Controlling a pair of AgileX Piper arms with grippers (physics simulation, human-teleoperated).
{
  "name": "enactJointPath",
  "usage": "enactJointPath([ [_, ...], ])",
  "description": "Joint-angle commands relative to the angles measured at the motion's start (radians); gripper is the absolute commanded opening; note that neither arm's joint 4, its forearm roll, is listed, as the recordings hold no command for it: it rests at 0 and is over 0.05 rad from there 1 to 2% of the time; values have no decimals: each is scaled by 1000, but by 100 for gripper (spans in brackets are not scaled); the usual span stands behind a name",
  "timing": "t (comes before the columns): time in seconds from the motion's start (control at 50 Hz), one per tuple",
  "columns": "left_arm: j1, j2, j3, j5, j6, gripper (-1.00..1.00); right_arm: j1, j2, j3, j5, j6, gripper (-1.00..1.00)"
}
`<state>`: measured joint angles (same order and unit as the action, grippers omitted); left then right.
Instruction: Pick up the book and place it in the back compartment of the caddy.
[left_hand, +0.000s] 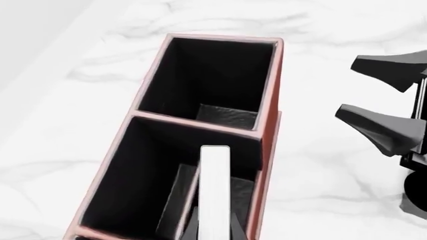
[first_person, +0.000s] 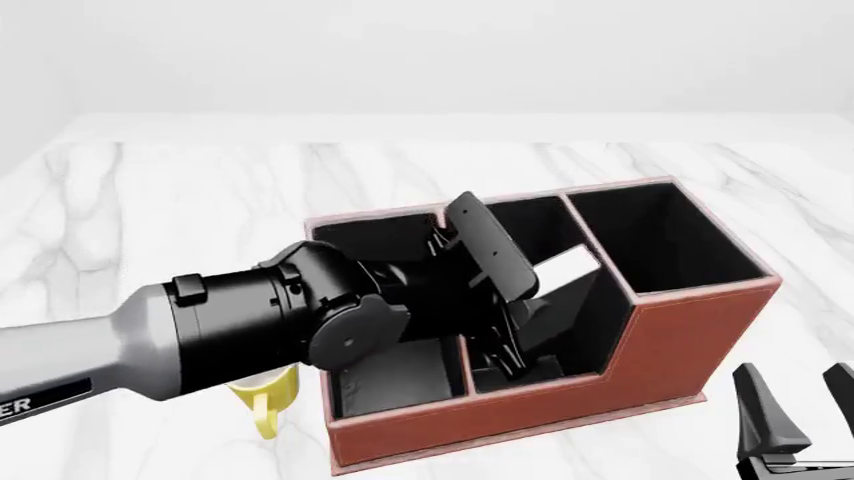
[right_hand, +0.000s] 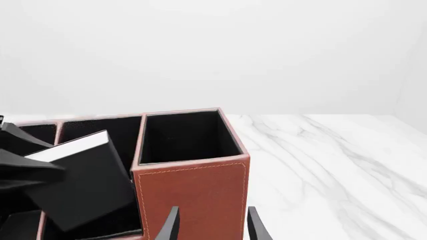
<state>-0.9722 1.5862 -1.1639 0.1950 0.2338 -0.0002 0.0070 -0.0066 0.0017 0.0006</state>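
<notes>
A white marble table (first_person: 160, 200) carries the caddy (first_person: 667, 345) and a yellow mug (first_person: 267, 405) (mostly hidden).

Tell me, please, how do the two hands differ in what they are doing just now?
The left hand is over the caddy, shut on the tilted book above its middle section; the right hand stands outside the caddy's near right corner, open and holding nothing. The left hand is tilted down into the box; the right hand's fingers point upward. Both are black.

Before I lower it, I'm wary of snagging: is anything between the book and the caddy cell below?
Nothing visible blocks it. The left tool holds the book tilted over the caddy, its lower part already inside the middle section. The cell floor beneath looks bare, though the arm hides part of it. The crosswise divider runs close beside the book.
</notes>
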Motion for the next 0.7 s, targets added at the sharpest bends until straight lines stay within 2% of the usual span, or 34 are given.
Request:
enactJointPath([
  [0.02, -5, 18, 5, -27, -1, -100, 0, 0, 0, 0, 0, 100],
  [0.7, -7, 56, 39, -64, -11, -100, 0, 0, 0, 0, 0, 100],
])
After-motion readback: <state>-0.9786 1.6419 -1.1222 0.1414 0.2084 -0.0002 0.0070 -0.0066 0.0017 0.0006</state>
